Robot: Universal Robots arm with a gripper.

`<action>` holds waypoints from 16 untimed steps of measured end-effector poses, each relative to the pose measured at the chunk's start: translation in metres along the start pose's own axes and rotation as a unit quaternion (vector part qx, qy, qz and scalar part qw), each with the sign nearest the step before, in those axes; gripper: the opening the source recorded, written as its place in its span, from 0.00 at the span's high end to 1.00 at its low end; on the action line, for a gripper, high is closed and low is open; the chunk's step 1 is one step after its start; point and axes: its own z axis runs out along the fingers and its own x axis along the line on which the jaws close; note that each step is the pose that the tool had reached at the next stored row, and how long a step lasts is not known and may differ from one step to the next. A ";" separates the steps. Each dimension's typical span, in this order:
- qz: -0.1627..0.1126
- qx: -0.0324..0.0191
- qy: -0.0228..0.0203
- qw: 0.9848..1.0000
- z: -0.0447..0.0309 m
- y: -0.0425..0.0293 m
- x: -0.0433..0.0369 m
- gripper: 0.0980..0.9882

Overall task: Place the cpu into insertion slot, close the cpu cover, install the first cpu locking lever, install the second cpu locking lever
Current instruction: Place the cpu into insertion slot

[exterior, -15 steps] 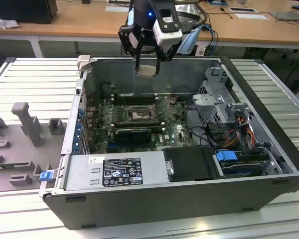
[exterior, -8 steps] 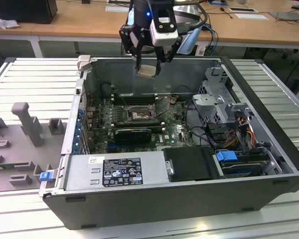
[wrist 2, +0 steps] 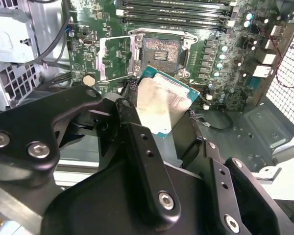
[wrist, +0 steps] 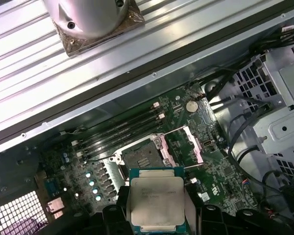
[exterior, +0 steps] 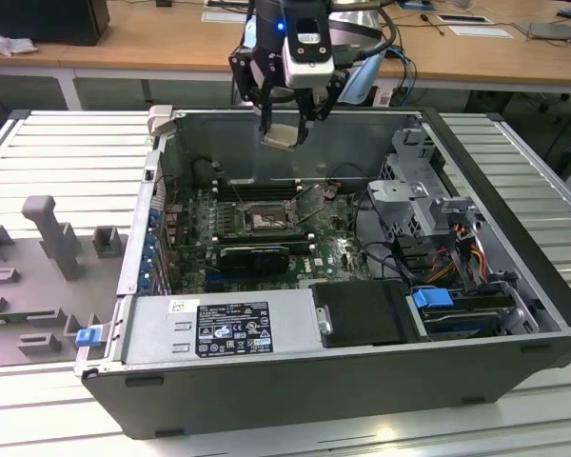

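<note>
CPU (wrist: pixel 157 199) sits pinched by two opposite edges btw the black fingers (wrist: pixel 111 220) of the gripper (exterior: pixel 284 126), metal lid toward the first wrist cam, so the tool is closed on the chip. In the exterior view it hangs high over the open PC case (exterior: pixel 295 381), near the far wall and well apart from the motherboard (exterior: pixel 333 252). Insertion slot (wrist 2: pixel 160 51) lies bare w/ its pin field exposed, and the CPU cover (wrist 2: pixel 115 58) is swung open just beside it. Memory slots (exterior: pixel 257 188) run along the slot's other side. Judgement: this is the placing step, nothing seated yet. To do it well, square the chip's edges to the socket frame before going down and keep it level. Corner/notch orientation can't be read here, so it needs checking. Come down straight w/ no sideways slide over the pins, staying clear of the open cover. Let go only once the chip rests flat inside the frame. Main risk is bent pins from a tilted or offset landing.
</note>
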 end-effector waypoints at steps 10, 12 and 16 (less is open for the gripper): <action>0.028 -0.001 -0.002 1.000 0.0000 0.0000 0.0000 0.52; 0.032 -0.001 -0.003 0.999 0.0000 0.0000 0.0000 0.52; 0.040 -0.001 -0.003 0.999 0.0000 0.0000 0.0000 0.52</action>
